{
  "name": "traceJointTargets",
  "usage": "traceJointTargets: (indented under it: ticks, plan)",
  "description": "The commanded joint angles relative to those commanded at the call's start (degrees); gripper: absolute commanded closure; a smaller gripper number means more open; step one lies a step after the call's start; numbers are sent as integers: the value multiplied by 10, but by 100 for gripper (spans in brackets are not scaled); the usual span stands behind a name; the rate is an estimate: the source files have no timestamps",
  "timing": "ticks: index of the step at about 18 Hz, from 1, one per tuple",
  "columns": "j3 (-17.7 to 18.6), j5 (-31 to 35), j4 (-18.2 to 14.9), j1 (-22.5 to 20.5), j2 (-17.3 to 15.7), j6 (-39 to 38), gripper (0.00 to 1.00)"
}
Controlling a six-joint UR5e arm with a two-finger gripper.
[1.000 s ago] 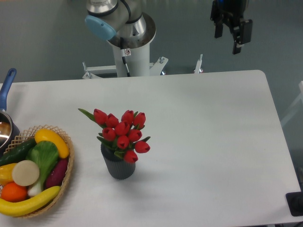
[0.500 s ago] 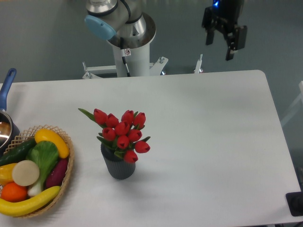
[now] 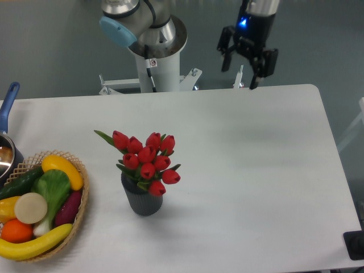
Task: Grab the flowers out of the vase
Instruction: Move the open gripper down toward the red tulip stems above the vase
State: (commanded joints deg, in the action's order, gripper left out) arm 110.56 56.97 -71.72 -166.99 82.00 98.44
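Note:
The flowers [image 3: 148, 162], a bunch of red tulip buds with green leaves, stand in the small dark grey ribbed vase [image 3: 142, 201] on the white table, left of centre. My gripper [image 3: 239, 75] hangs open and empty high above the table's far edge, well to the upper right of the flowers. The stems are hidden inside the vase.
A wicker basket [image 3: 79, 213] of fruit and vegetables sits at the table's left front. A pot with a blue handle [image 3: 8, 108] is at the left edge. The robot's base column [image 3: 156, 62] stands behind the far edge. A dark object [image 3: 355, 244] is at the right front corner.
The gripper has moved left and lower, from the top right toward the table's far edge. The flowers and vase have not moved.

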Motion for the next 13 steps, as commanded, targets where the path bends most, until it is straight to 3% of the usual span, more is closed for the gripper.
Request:
traceJointTargets:
  ticks: [3,7,13]
  plan:
    - [7,-59,4,8,18,0,0]
    - [5,-67,33,42,47,-1,0]
    - [6,-169,51,77,97,-4,0]
